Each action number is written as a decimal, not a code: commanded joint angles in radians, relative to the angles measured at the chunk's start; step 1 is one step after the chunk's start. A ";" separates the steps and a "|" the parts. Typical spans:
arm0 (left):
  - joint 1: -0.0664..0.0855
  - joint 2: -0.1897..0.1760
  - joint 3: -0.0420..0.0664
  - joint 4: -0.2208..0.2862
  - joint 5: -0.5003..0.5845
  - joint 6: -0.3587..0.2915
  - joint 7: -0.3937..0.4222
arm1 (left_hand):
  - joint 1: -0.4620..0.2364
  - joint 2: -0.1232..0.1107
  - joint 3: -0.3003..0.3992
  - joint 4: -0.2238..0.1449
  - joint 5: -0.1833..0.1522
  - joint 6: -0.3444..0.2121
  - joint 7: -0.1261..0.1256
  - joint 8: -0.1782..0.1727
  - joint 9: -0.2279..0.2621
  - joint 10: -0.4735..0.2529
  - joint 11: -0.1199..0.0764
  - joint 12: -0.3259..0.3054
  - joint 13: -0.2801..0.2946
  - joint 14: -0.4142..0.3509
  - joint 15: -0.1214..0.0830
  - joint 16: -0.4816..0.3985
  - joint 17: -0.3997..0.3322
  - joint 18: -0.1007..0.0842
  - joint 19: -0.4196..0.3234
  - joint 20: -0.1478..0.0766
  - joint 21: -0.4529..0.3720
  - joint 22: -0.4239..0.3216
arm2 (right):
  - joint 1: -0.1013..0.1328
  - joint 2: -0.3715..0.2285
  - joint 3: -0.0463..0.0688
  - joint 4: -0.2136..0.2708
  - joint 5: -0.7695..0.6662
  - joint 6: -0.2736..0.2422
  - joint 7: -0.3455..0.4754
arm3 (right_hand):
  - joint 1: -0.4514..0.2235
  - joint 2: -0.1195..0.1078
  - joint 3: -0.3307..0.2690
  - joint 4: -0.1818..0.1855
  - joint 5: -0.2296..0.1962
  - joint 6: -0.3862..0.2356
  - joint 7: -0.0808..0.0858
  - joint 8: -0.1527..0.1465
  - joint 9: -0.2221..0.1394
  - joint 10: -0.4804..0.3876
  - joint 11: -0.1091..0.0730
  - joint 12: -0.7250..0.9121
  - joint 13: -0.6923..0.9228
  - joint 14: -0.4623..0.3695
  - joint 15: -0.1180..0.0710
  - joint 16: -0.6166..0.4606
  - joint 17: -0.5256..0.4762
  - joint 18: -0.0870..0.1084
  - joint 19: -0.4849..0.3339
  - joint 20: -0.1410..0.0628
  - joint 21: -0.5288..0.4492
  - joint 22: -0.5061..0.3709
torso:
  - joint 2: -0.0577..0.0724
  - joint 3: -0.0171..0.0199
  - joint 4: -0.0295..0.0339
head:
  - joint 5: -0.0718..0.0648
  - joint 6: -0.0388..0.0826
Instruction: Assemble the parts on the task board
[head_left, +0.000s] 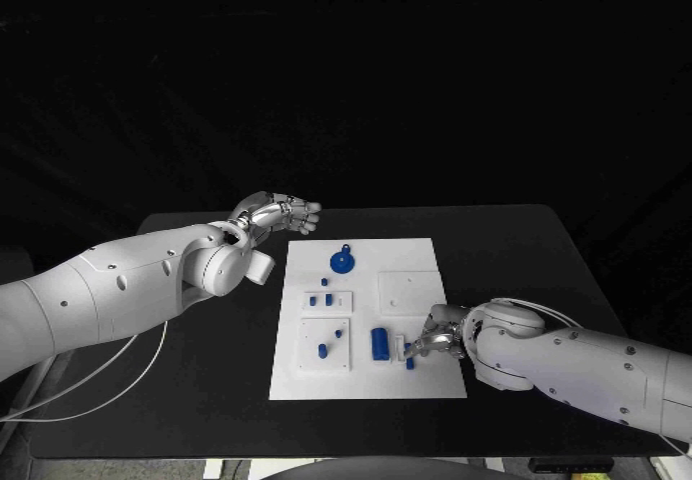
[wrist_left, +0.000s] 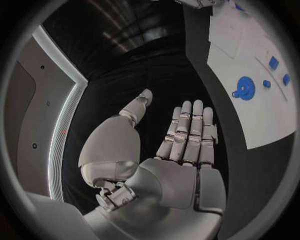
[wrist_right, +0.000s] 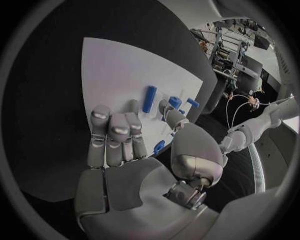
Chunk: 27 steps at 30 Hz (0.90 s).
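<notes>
The flat white task board (head_left: 411, 250) carried small blue parts, among them a round disc (head_left: 343, 263) and an oblong block (head_left: 379, 342). The left hand (head_left: 278, 213) hovered empty, fingers straight; the right hand (head_left: 437, 340) hovered low over the board, its grasp unclear.

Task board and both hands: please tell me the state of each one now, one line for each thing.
Task board: flat on the black table, blue parts on it.
Round blue part: lying on the board's far end.
Long blue part: lying on the board, untouched.
Left hand: open, beside the board.
Right hand: fingertips at a small blue part; grip unclear.
</notes>
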<state>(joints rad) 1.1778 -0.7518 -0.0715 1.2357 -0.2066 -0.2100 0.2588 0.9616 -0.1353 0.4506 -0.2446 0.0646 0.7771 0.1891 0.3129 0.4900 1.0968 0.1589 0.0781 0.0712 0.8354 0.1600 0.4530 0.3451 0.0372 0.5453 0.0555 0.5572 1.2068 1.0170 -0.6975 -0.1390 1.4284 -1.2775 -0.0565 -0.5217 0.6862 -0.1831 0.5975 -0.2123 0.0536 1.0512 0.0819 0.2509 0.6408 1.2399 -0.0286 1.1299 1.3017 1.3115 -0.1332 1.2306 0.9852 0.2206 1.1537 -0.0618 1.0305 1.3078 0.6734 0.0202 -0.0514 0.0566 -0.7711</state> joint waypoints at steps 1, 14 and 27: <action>0.001 0.003 0.001 0.002 -0.003 0.016 0.004 | -0.008 0.000 -0.001 0.005 -0.002 -0.004 0.000 0.002 -0.001 -0.001 0.002 -0.004 0.000 -0.001 0.002 -0.007 0.001 0.017 0.004 0.006 -0.006 0.001 | -0.005 0.015 -0.007 -0.022 -0.056 0.024 -0.011 | 0.009 0.011 -0.008 0.001 -0.004 0.000 0.000 -0.007 -0.007 -0.001 -0.001 0.000 0.002 0.001 -0.003 -0.005 -0.001 0.041 -0.001 -0.003 -0.002 0.014 | 0.000 -0.0001 0.0013 | -0.002 0.000; 0.001 0.001 0.001 0.002 -0.003 0.016 0.001 | -0.009 0.001 -0.002 0.006 -0.002 -0.004 0.000 0.003 -0.001 0.000 0.001 -0.004 0.000 -0.001 0.002 -0.007 0.002 0.017 0.004 0.006 -0.007 0.002 | -0.028 0.042 -0.008 -0.066 -0.056 0.024 -0.008 | 0.002 0.092 -0.041 -0.019 -0.004 0.005 -0.002 -0.005 -0.005 0.008 -0.003 0.007 0.007 0.001 -0.005 -0.005 0.001 0.041 -0.002 -0.005 -0.004 0.014 | 0.001 0.0004 0.0008 | 0.001 -0.004; 0.001 -0.001 0.001 0.003 -0.006 0.015 -0.002 | -0.009 0.001 -0.002 0.006 -0.002 -0.003 0.000 0.003 -0.001 0.000 0.001 -0.003 0.000 -0.001 0.002 -0.008 0.003 0.017 0.004 0.006 -0.007 0.002 | -0.035 0.025 -0.015 -0.070 -0.087 0.033 -0.013 | 0.057 0.103 -0.016 -0.066 -0.004 0.007 -0.003 -0.005 -0.004 0.011 -0.004 0.007 0.007 0.002 -0.005 -0.005 0.001 0.041 -0.001 -0.005 -0.004 0.015 | 0.000 0.0001 -0.0003 | 0.001 -0.006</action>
<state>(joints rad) 1.1781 -0.7537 -0.0716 1.2359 -0.2076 -0.2076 0.2527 0.9616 -0.1353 0.4506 -0.2446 0.0647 0.7771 0.1891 0.3129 0.4903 1.0968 0.1589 0.0781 0.0712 0.8354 0.1600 0.4490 0.3467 0.0370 0.5452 0.0555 0.5534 1.2074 1.0018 -0.6624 -0.1389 1.3770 -1.3348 -0.0662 -0.4979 0.7338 -0.0775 0.5810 -0.2735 0.0535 1.0636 0.0736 0.2557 0.8791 1.2436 -0.0323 1.1340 1.3082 1.3109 -0.1339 1.2306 0.9852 0.2245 1.1523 -0.0604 1.0305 1.3078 0.6739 0.0208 -0.0514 0.0585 -0.7768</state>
